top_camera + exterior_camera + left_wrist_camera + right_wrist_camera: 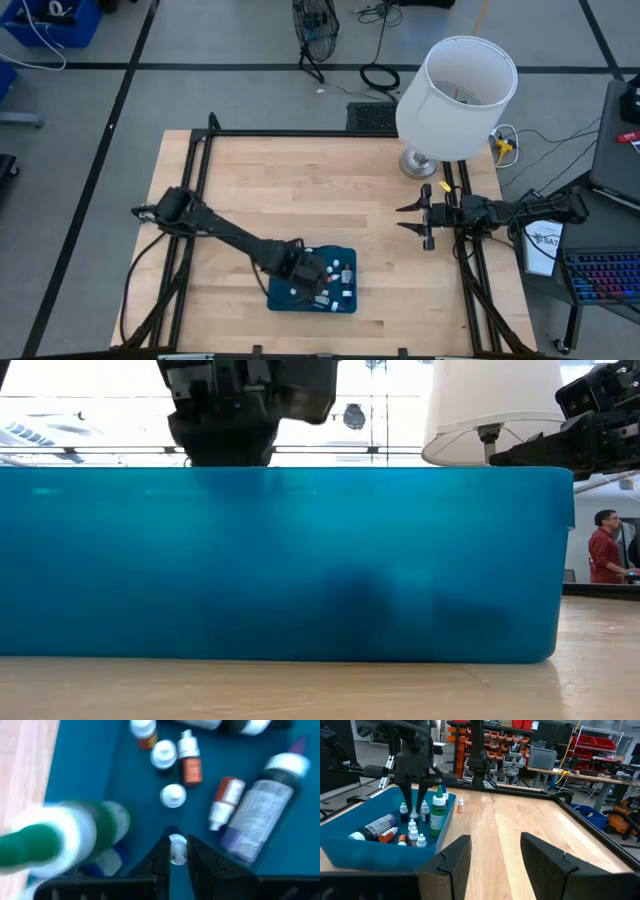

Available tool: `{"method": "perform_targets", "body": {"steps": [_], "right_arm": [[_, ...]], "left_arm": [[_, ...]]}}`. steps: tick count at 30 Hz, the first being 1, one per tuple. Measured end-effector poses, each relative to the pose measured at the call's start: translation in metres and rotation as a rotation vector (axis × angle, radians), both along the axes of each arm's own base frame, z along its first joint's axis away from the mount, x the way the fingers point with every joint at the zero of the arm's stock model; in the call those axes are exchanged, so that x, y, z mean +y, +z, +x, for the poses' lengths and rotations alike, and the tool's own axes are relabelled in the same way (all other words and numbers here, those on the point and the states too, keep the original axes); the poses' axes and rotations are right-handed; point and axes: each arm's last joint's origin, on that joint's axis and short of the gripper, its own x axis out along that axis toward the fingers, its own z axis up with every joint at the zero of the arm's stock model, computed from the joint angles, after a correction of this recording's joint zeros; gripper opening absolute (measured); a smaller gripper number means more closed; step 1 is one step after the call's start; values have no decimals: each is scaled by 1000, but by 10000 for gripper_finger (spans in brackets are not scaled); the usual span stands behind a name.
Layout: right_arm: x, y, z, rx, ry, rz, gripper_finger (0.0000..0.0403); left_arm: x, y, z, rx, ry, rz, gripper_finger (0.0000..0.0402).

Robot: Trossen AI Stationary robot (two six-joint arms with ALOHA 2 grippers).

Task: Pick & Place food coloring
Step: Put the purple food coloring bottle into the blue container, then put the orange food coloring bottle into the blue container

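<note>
A blue tray (346, 252) near the table's front edge holds several food coloring bottles: small white-capped ones (173, 795), orange ones (191, 765), a tall green one (438, 812) and a larger grey-purple one lying down (260, 805). My left gripper (177, 857) reaches down into the tray (350, 850), shut on one small white-capped bottle (413, 813). One more small bottle (460, 805) stands on the wood beside the tray. My right gripper (495, 855) waits open and level at the table's right edge (412, 222). My left gripper pinches a small food coloring bottle by its white cap (177, 845) between its two fingers. The fingers (412, 795) come from above, pointing steeply down. The bottle sits upright below them among the other bottles; whether its foot touches the tray floor I cannot tell.
A lamp with a big white shade (455, 90) stands at the table's far right corner. The tray's blue wall (300, 560) fills the low view. Bare wood lies between the tray and my right gripper. A person (603, 550) is in the room beyond.
</note>
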Motion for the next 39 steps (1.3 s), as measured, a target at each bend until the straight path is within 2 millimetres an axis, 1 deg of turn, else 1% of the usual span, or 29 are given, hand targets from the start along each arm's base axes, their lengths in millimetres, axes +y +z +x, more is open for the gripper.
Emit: {"method": "perform_targets", "body": {"steps": [2,4,8,10,14,18,20,23,28,32,36,39], "right_arm": [[0,0,0,-1,0,0,162],[0,0,0,-1,0,0,160],[0,0,0,0,0,0,161],[0,0,0,1,0,0,162],[0,0,0,1,0,0,160],[0,0,0,1,0,0,161],[0,0,0,0,0,0,162],[0,0,0,0,0,0,160],[0,0,0,0,0,0,162],[0,0,0,0,0,0,161],[0,0,0,2,0,0,161],[0,0,0,1,0,0,162]], "left_arm": [[2,-6,2,30,1,-24,44],[4,-12,3,45,9,-5,44],[4,-12,4,49,17,-31,45],[4,-12,4,49,17,-38,61],[2,-13,4,60,7,-58,109],[2,-13,3,60,16,-61,133],[2,-10,3,60,17,-61,138],[1,1,7,28,5,-66,140],[-1,28,6,-10,-21,-31,142],[2,53,-12,6,-4,86,142],[10,78,-46,42,113,227,142],[21,92,-73,63,259,309,143]]}}
